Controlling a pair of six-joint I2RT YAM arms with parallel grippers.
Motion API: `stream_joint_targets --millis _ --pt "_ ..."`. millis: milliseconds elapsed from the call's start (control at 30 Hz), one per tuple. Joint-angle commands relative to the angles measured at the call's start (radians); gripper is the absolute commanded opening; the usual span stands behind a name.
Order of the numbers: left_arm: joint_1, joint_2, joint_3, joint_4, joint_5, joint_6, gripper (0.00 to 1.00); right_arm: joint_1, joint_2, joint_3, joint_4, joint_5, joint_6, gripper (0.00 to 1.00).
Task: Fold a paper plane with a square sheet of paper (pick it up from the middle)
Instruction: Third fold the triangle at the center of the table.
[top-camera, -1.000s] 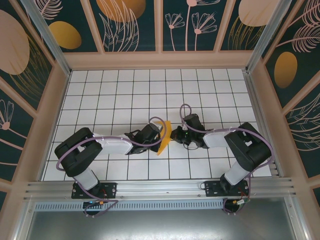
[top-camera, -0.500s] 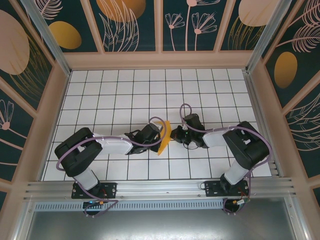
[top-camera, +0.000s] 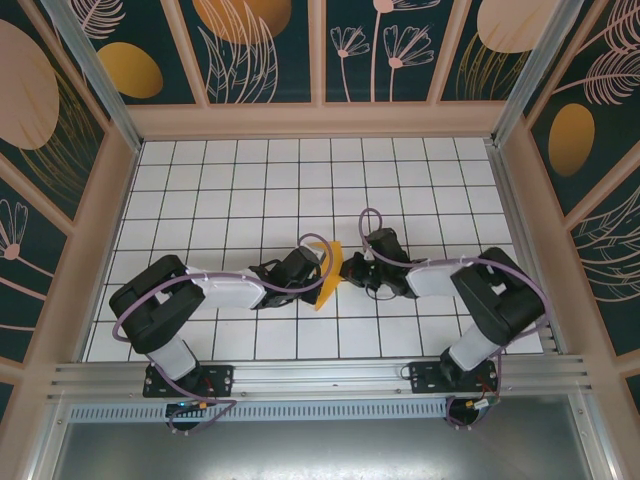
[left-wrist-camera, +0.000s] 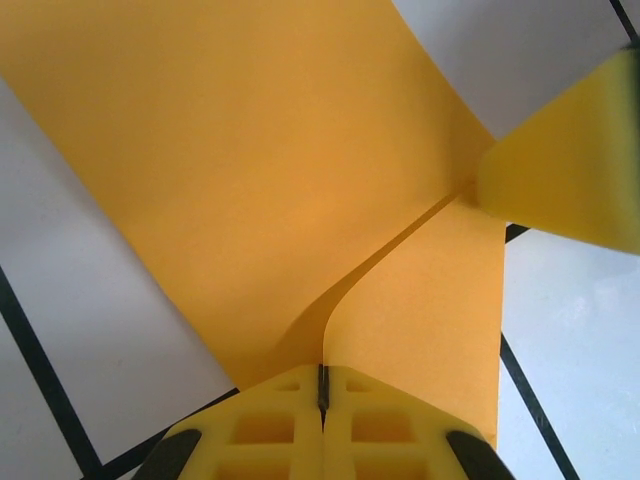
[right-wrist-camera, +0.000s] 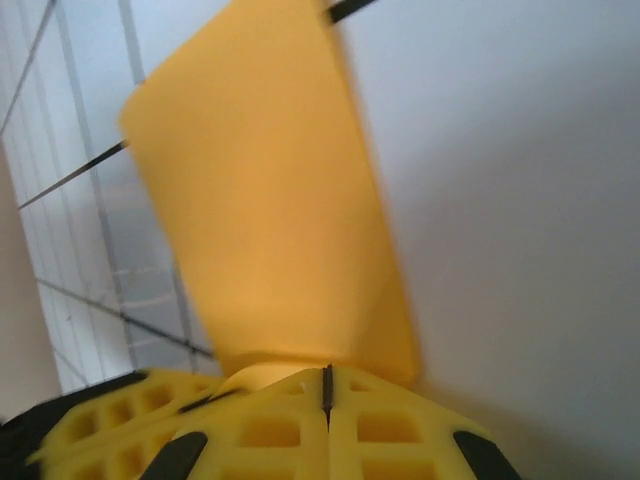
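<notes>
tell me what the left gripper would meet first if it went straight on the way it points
The left gripper is shut on the folded sheet of paper, so it would meet the paper first. Just beyond it is probably the right gripper, clamped on the same sheet and facing it. The gap between them is hard to judge.

You see a white bench (top-camera: 250, 190) ruled with black grid lines, walled by dark teal panels (top-camera: 400, 70) painted with leaves and orange ovals (top-camera: 130, 70).

The top camera looks down over the whole table (top-camera: 200, 190). Both wrist cameras sit close against one sheet of paper (left-wrist-camera: 280, 170).
</notes>
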Motion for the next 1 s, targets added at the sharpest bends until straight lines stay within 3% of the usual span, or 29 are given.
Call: stream_joint_targets --millis 0,300,767,967 --pt "0.004 0.074 -0.007 -0.049 0.013 -0.005 0.0 0.044 -0.119 -0.052 0.006 0.042 0.033 0.0" --pt "0.004 0.14 0.017 -0.004 0.052 -0.045 0.0 0.168 -0.187 -0.22 0.195 0.086 0.205 0.0" --pt "0.007 0.16 0.032 -0.011 0.057 -0.053 0.0 0.179 -0.043 -0.201 0.369 0.011 0.218 0.0" --pt "0.007 0.156 0.029 -0.017 0.05 -0.053 0.0 0.178 -0.053 -0.191 0.34 0.018 0.208 0.0"
